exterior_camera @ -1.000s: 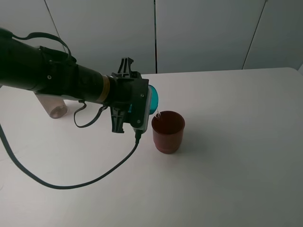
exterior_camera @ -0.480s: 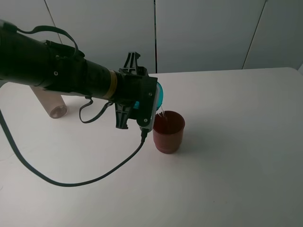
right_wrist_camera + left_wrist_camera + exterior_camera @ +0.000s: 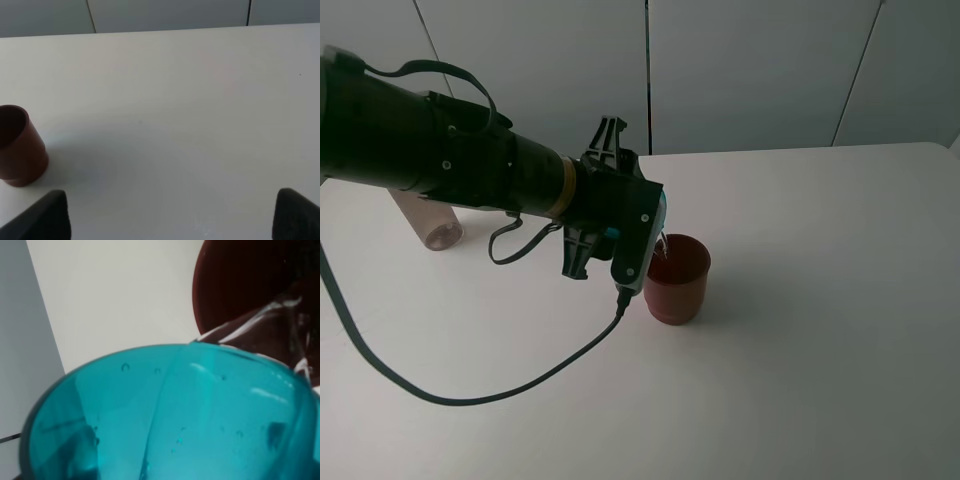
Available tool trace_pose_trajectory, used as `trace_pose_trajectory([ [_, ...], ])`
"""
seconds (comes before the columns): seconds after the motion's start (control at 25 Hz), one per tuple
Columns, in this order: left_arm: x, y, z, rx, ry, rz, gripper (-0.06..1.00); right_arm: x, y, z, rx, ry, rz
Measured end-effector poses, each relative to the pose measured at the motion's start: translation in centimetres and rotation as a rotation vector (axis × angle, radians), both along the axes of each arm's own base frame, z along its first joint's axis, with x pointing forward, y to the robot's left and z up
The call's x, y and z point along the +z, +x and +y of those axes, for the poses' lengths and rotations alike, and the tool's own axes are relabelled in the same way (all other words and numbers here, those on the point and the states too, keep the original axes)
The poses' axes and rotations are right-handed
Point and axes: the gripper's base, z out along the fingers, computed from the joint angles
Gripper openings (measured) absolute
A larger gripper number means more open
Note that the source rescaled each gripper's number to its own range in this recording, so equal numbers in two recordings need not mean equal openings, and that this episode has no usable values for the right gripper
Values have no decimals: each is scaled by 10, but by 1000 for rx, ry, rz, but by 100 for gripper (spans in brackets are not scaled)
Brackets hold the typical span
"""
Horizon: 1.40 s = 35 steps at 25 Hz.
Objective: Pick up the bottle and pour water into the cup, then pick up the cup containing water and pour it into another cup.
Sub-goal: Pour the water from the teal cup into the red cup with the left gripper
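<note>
My left gripper (image 3: 653, 226) is shut on the teal cup (image 3: 661, 214), which is tipped steeply over the dark red cup (image 3: 675, 285). Only a sliver of teal shows past the wrist in the high view. In the left wrist view the cup (image 3: 165, 415) fills the frame, and a thin stream of water (image 3: 260, 320) runs from its lip into the red cup (image 3: 235, 280). The bottle (image 3: 428, 222) stands at the far left, mostly hidden behind the left arm. My right gripper (image 3: 172, 217) is open over bare table, to the right of the red cup (image 3: 17, 145).
A black cable (image 3: 470, 385) loops from the left wrist across the white table (image 3: 820, 300) toward the front left. Grey wall panels (image 3: 750, 70) stand behind the table's far edge.
The left wrist has rolled further and shifted slightly right, tipping the teal cup more steeply over the red cup. Less of the teal shows now. The red cup has stayed put.
</note>
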Motion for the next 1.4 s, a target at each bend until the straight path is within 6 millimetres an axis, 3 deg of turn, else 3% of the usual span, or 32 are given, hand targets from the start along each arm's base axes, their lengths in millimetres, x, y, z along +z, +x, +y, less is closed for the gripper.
trace_pose_trajectory([
  [1.4,11,0,-10,-129,138,-160,8,0,0,0,0,0,0],
])
